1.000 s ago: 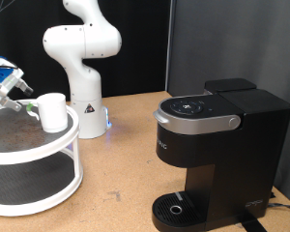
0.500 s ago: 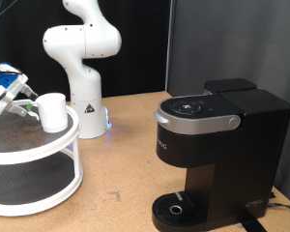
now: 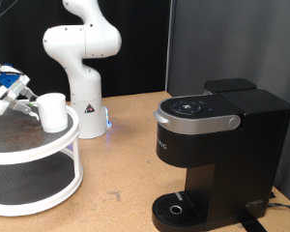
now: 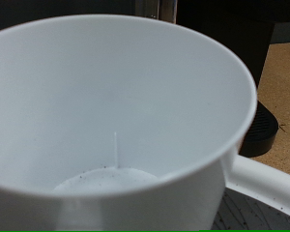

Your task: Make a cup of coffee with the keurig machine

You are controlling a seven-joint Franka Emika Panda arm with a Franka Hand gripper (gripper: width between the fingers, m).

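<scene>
The white cup (image 3: 53, 111) stands on the top tier of a round white two-tier stand (image 3: 48, 155) at the exterior view's left. My gripper (image 3: 27, 100) is right beside the cup on its left side, at about rim height, touching or nearly touching it. In the wrist view the cup (image 4: 116, 106) fills the frame; its inside is empty and its handle (image 4: 266, 188) is out of view. No fingers show there. The black keurig machine (image 3: 217, 145) stands at the exterior view's right, lid down, and its drip tray (image 3: 176, 208) is bare.
A second white robot arm (image 3: 82, 48) stands on its base at the back, behind the stand. Bare wooden tabletop (image 3: 121, 184) lies between the stand and the machine. A dark curtain closes the back.
My gripper has moved slightly down and closer to the cup at the exterior view's left. The cup and the machine have not moved.
</scene>
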